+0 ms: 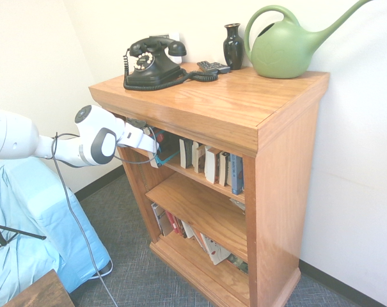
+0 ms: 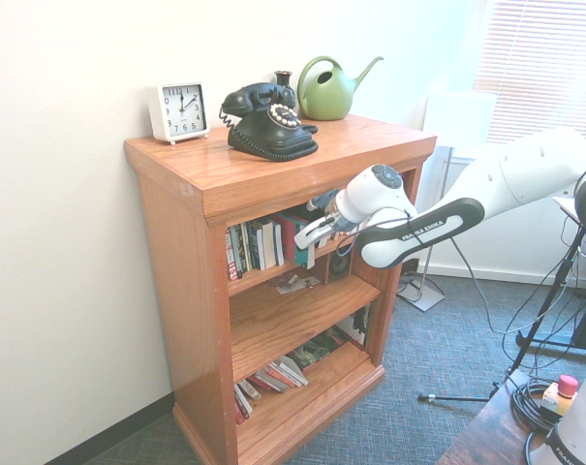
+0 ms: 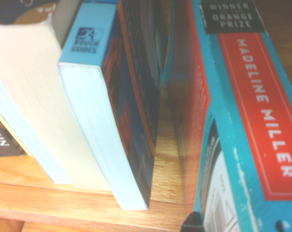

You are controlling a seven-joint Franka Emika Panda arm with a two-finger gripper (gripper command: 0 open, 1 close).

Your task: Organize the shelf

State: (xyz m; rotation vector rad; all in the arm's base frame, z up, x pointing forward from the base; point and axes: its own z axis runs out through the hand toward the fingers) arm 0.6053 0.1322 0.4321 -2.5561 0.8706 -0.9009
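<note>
The shelf (image 1: 212, 102) (image 2: 273, 165) is an orange-brown wooden bookcase with three tiers. My gripper (image 1: 156, 155) (image 2: 305, 234) reaches into the open end of its top tier. Right at the gripper is a teal and red book (image 1: 169, 157) (image 2: 294, 235), tilted; the wrist view shows this book (image 3: 252, 121) close up with "Madeline Miller" on it, beside a blue Rough Guides book (image 3: 112, 96). The teal book is held. A row of upright books (image 1: 212, 165) (image 2: 254, 247) fills the rest of the tier. Leaning books (image 1: 187, 230) (image 2: 283, 373) lie on the bottom tier.
On the top stand a black rotary phone (image 1: 153, 64) (image 2: 268, 121), a green watering can (image 1: 283, 48) (image 2: 326, 89), a dark vase (image 1: 233, 46), a remote (image 1: 213, 66) and a white clock (image 2: 179, 111). Papers (image 2: 297, 284) lie on the middle tier. Blue-covered furniture (image 1: 27, 224) sits under the arm.
</note>
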